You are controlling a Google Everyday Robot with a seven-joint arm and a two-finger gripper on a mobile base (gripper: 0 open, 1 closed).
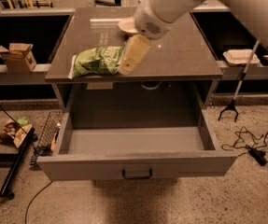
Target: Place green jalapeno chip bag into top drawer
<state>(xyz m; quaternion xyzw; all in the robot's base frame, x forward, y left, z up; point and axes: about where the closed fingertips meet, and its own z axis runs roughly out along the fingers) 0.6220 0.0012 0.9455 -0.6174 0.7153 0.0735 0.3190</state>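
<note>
The green jalapeno chip bag (96,60) lies flat near the front left edge of the grey counter top (180,55). My gripper (132,56) hangs over the counter just right of the bag, its pale fingertips touching or nearly touching the bag's right end. The top drawer (133,164) stands pulled wide open below the counter, its black bar handle (137,174) at the centre of the front panel. Nothing lies inside the drawer.
A white bowl (128,26) sits at the back of the counter, partly behind my arm. A cardboard box (17,56) is on the left shelf, a white tray (240,56) on the right shelf. Cables, a wire rack (47,129) and litter lie on the floor.
</note>
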